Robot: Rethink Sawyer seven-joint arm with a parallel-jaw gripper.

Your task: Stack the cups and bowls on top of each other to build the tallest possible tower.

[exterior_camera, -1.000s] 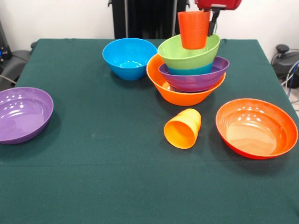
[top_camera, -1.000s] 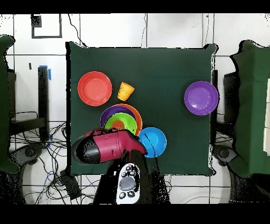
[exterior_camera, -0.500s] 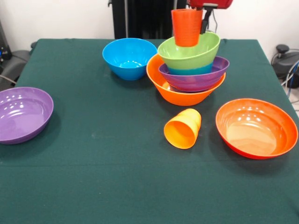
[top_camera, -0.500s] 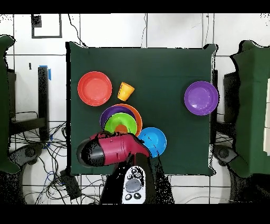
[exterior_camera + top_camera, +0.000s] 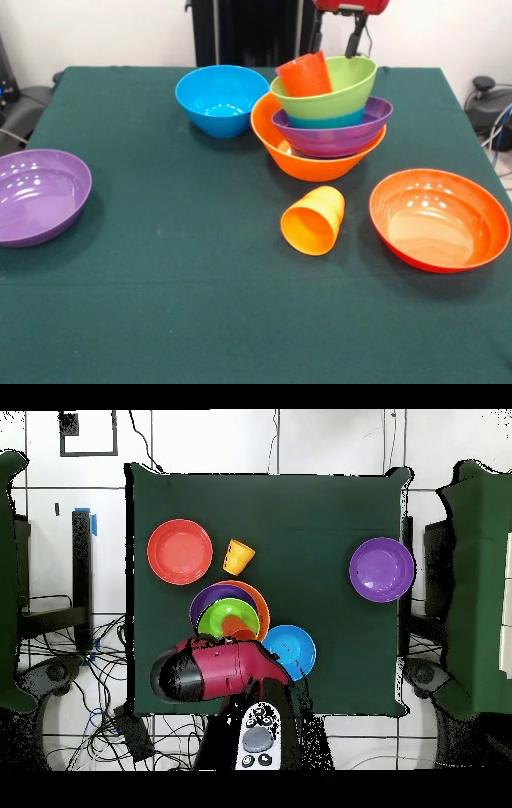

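I've got the red-orange cup (image 5: 305, 74) sitting tilted in the lime green bowl (image 5: 328, 90) atop the tower (image 5: 320, 132), the gripper (image 5: 352, 36) is overhead holding nothing, can't tell how open, so next I'd probably grab the tipped-over yellow-orange cup (image 5: 314, 220).

In the front view the tower (image 5: 324, 128) stands at the back. One cup (image 5: 305, 75) leans in its top bowl (image 5: 344, 90). Another cup (image 5: 314, 220) lies before it.

a dark green cloth covers the table (image 5: 160, 320), white wall (image 5: 96, 32) behind, tiled floor (image 5: 330, 439).
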